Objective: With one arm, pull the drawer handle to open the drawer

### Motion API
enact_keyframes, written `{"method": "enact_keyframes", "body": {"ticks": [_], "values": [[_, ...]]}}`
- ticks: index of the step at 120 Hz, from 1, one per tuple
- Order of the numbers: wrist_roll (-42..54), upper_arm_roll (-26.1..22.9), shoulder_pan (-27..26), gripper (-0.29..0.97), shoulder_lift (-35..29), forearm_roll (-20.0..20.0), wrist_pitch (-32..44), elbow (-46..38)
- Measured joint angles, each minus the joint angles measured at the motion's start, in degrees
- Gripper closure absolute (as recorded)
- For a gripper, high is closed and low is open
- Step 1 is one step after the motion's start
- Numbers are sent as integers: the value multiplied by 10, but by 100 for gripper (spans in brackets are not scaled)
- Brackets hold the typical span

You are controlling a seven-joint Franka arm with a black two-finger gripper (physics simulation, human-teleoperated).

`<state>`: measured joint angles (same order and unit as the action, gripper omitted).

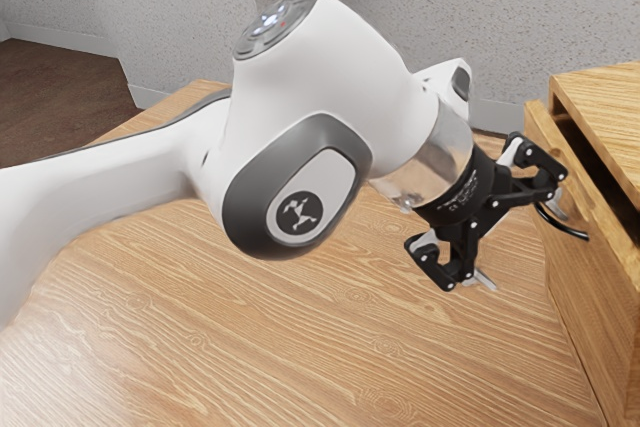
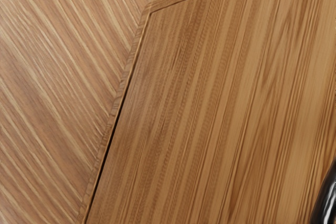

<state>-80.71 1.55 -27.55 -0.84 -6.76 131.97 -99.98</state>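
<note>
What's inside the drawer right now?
A dark gap shows between the drawer front and the cabinet top. Anything in the drawer is hidden by that top and by shadow.

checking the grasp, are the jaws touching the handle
cannot tell: in the exterior view one of the jaws overlaps the handle, and neither contact nor a gap shows plainly

Drawer front close up, striped wood grain; black handle over it.
</note>
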Motion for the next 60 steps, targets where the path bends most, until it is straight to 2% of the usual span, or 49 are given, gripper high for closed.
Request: {"method": "enact_keyframes", "body": {"ticks": [27, 60], "values": [[-1, 1, 4, 0, -31, 0, 11, -39], [0, 34, -1, 0, -75, 1, 23, -90]]}}
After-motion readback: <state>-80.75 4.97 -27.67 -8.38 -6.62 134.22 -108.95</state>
